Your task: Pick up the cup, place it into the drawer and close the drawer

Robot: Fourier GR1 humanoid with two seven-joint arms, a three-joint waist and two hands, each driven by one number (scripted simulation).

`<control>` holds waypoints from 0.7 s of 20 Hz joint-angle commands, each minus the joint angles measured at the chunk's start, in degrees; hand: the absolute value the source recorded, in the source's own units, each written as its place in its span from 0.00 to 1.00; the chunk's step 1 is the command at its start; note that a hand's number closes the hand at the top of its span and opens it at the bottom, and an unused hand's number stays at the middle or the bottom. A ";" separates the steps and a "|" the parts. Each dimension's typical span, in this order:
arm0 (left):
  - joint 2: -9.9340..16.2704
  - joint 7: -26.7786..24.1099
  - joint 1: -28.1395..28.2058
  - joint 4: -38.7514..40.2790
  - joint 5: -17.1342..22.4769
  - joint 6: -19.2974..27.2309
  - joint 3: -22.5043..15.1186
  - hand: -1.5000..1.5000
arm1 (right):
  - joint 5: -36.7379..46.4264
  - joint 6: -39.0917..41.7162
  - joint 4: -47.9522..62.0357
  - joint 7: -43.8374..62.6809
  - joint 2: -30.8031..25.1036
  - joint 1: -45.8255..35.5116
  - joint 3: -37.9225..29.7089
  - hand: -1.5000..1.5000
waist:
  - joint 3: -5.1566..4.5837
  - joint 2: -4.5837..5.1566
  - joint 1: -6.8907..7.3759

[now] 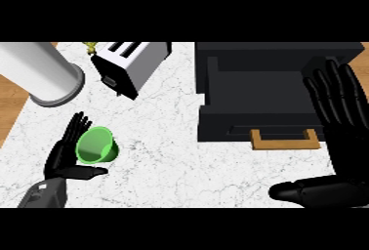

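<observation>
Kitchen counter.
White marble worktop (166, 127) carrying a toaster (130, 61), a white canister (43, 73) and a black drawer unit (267, 78).

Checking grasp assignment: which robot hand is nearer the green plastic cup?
Left. The left robot hand sits right beside the small green plastic cup, fingers straight along its left side. The right robot hand is far across the counter, open beside the black open drawer.
</observation>
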 commanded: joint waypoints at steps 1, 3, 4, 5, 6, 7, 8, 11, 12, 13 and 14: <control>-0.76 -4.35 0.29 2.49 -0.94 -0.61 -1.17 0.00 | 1.24 -0.06 -2.80 0.73 0.29 3.04 1.17 0.00 | 0.01 -0.05 0.06; -0.25 -6.36 -1.33 5.03 -0.69 -2.53 -0.80 0.00 | -1.21 0.58 -1.05 1.42 -0.47 0.70 -0.60 0.00 | -0.01 -0.01 0.02; -0.58 -5.58 0.69 3.30 -0.71 -3.36 -1.58 0.00 | 0.19 1.42 1.76 -4.87 1.10 4.65 -0.07 0.00 | 0.02 -0.03 0.14; -2.42 -6.63 -2.38 5.96 -0.77 -2.02 -1.26 0.00 | -3.62 1.96 4.43 -0.48 -2.70 -3.52 -5.01 0.00 | -0.02 0.11 0.01; 0.42 -9.64 -4.25 12.34 -1.08 -2.85 0.18 0.00 | -2.80 3.24 1.06 -3.74 -0.98 2.71 -2.27 0.00 | -0.06 0.17 -0.47; 1.62 -7.03 -5.15 9.92 -0.27 -3.40 0.35 0.00 | -0.95 2.68 0.88 -4.94 0.40 4.69 -0.52 0.00 | -0.03 0.08 -0.28; 0.40 -5.13 -3.60 6.76 0.60 -4.18 -0.15 0.00 | -0.02 1.24 -5.05 -0.43 0.71 5.67 1.60 0.00 | -0.01 -0.07 -0.13; 0.49 -7.03 -2.85 9.32 1.34 -5.81 0.41 0.00 | -4.37 4.10 0.89 -2.00 -2.71 2.38 -4.36 0.00 | -0.01 0.06 -0.09; 0.16 -6.35 -7.45 13.11 1.13 -3.61 1.16 0.00 | -0.90 -0.16 -4.07 1.56 0.47 1.56 0.26 0.00 | -0.07 0.15 -0.52; -1.91 -9.96 -3.85 11.54 0.22 -2.97 -0.17 0.00 | 0.78 1.09 1.25 -3.16 0.76 2.38 0.33 0.00 | -0.04 0.13 -0.17; 0.28 -9.17 -5.04 12.71 0.43 -5.39 0.11 0.00 | -0.47 2.33 -3.19 -1.98 -0.03 6.20 0.20 0.00 | -0.05 0.11 -0.45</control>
